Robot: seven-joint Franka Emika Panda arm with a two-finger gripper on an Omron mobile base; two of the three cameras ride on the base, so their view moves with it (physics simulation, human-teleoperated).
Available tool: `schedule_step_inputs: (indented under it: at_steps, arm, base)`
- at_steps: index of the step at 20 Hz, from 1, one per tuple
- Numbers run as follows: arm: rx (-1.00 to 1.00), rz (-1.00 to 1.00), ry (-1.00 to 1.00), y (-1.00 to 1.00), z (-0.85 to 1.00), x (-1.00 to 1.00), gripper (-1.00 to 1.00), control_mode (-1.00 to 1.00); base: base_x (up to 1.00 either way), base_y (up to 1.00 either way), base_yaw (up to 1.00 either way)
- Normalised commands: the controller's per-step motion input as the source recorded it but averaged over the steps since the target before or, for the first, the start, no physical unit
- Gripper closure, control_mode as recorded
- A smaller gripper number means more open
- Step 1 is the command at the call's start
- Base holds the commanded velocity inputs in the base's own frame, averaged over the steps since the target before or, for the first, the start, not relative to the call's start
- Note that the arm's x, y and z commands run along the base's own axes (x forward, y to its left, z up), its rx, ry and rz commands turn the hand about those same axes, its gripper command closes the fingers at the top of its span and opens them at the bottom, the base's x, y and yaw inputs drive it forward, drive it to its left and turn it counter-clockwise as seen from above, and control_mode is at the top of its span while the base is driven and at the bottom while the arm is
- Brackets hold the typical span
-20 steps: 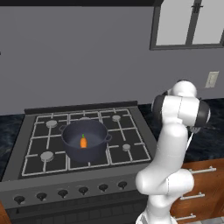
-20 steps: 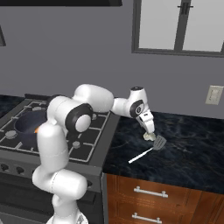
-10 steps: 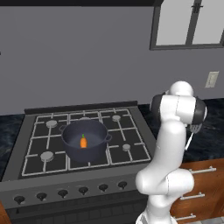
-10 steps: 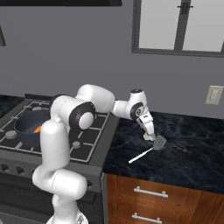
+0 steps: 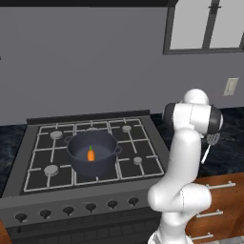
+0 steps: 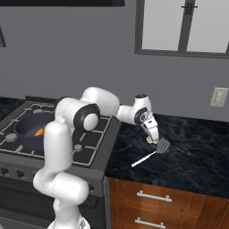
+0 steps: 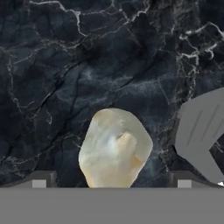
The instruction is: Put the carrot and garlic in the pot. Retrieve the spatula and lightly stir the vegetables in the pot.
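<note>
The off-white garlic (image 7: 116, 148) lies on the dark marble counter, right between my gripper's (image 7: 111, 181) two fingertips, which stand wide apart on either side of it without touching. The gripper (image 6: 154, 138) is open and hangs low over the counter just right of the stove. The spatula's dark grey blade (image 7: 203, 131) lies close beside the garlic; its pale handle (image 6: 144, 159) points toward the counter's front edge. The spatula (image 5: 209, 143) peeks out behind my arm. On the stove, the dark pot (image 5: 92, 151) holds the orange carrot (image 5: 90, 154). From the right, the pot (image 6: 27, 129) and carrot (image 6: 39, 132) sit far left.
The stove (image 5: 52, 136) has raised grates and a row of front knobs. The marble counter (image 6: 192, 152) stretches to the right over wooden drawers (image 6: 156, 197). A wall with a window and an outlet (image 6: 218, 96) stands behind.
The gripper has sunk a little closer to the counter over the garlic. Pot, carrot and spatula have not moved.
</note>
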Motion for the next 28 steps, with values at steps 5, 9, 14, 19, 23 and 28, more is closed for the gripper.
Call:
schedule_step_inputs:
  at_steps: [5,9,14,19,23,28]
  arm:
    - [0.02,0.00,0.00,-0.13,-0.19,0.00,-1.00,-1.00]
    - [0.01,0.00,0.00,-0.07,-0.20,0.00,-1.00,-1.00]
    - [0.01,0.00,0.00,-0.06,-0.18,0.00,-1.00,-1.00]
    - [0.00,0.00,0.00,-0.04,-0.16,0.00,-1.00,-1.00]
    - [0.00,0.00,0.00,-0.03,-0.11,0.09,-1.00,-1.00]
    - [0.00,0.00,0.00,-0.01,-0.11,0.09,1.00,-1.00]
  base:
    - [0.00,0.00,0.00]
    - [0.00,0.00,0.00]
    - [0.00,0.00,0.00]
    - [0.00,0.00,0.00]
    - [0.00,0.00,0.00]
    - [0.00,0.00,0.00]
